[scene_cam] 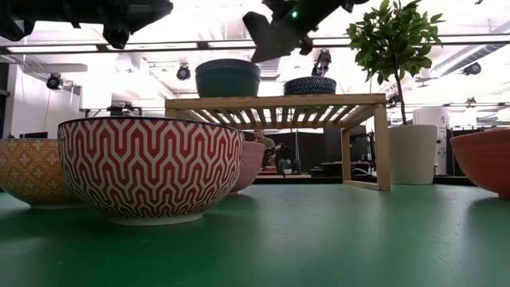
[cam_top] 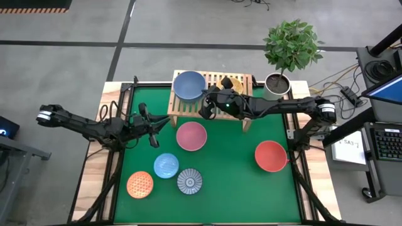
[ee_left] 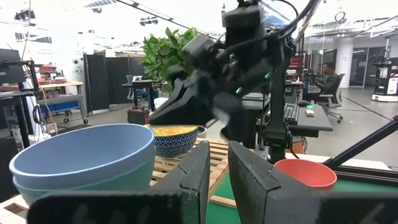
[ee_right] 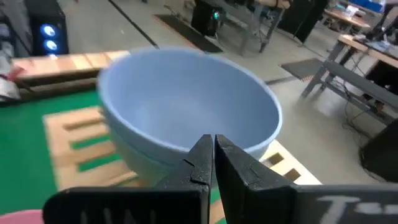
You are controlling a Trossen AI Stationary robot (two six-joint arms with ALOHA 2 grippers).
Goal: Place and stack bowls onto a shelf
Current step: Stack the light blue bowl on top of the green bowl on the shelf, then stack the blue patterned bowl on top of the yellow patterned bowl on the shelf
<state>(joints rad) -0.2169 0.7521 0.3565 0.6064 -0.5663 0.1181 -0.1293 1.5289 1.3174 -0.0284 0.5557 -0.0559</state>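
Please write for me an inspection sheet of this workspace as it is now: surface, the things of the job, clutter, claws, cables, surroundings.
Surface: green mat on a wooden table.
Job's things: slate blue bowl stacked in a green bowl on the shelf, with a yellow bowl beside it; on the mat, pink bowl, red bowl, light blue bowl, orange bowl and grey-white bowl.
Clutter: potted plant by the shelf.
Claws: right claw shut and empty, at the blue bowl; left claw over the mat, nearly shut, empty.
Cables: cables and a power strip on the floor, right.
Surroundings: a person seated at a desk.
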